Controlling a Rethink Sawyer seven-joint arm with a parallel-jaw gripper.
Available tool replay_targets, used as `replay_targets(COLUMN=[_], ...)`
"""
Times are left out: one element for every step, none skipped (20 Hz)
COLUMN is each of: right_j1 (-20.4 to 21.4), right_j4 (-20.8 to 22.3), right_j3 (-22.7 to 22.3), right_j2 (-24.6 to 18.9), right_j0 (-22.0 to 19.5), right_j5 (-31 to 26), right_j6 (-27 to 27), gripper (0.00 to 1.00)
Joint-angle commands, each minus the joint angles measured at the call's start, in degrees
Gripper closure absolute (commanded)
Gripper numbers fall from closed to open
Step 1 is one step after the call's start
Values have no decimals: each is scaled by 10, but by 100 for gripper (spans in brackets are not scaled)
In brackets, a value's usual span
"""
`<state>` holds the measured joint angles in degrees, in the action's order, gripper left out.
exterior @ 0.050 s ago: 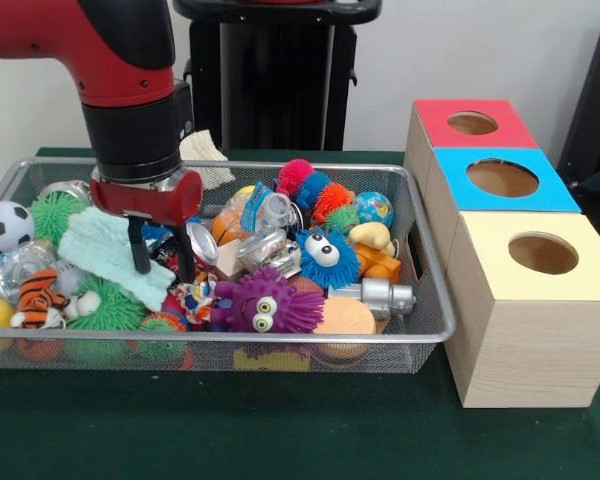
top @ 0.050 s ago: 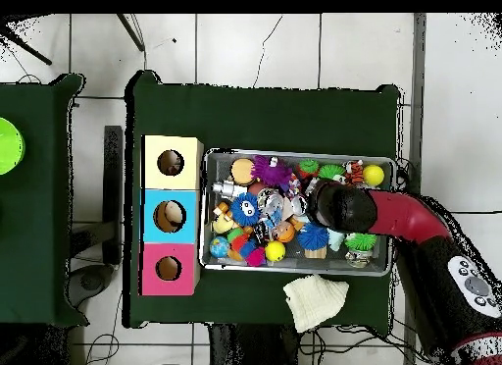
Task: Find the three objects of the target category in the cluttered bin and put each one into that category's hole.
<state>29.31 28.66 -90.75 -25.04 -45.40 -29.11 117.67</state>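
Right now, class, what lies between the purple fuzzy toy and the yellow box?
In the front view, a tan disc and a silver metal piece lie between the purple fuzzy toy and the yellow box, then the basket's wire wall.

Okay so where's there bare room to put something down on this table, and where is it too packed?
Bare green cloth runs in front of the wire bin and beside the yellow-topped box. In the overhead view, more bare cloth lies beyond the bin's far side. The bin itself is crammed with toys, and the gripper hangs among them. The white cloth takes part of the strip behind it.
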Motion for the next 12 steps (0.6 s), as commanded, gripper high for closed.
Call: replay_targets(right_j1=[2, 2, 3, 4, 5, 5, 6, 6, 7, 7, 7, 7], right_j4=[-21, -22, -23, -24, -25, -26, -27, -29, -30, -31, -32, -33], right_j3=[-22, -21, -22, -22, -23, -22, -21, -22, -22, -22, -22, -21], right_j2=[-28, -27, -27, -26, -26, -25, -24, -23, -21, -20, -20, -18], right_j0=[15, 16, 17, 18, 18, 19, 20, 23, 25, 28, 29, 31], right_j5=[-13, -14, -14, -14, -14, -15, -16, -15, -14, -13, -13, -12], right_j6=[-7, -7, -7, -7, -8, -8, -8, -6, -3, 0, 2, 3], gripper=[0, 0, 0, 0, 0, 0, 0, 0, 0, 0, 0, 0])
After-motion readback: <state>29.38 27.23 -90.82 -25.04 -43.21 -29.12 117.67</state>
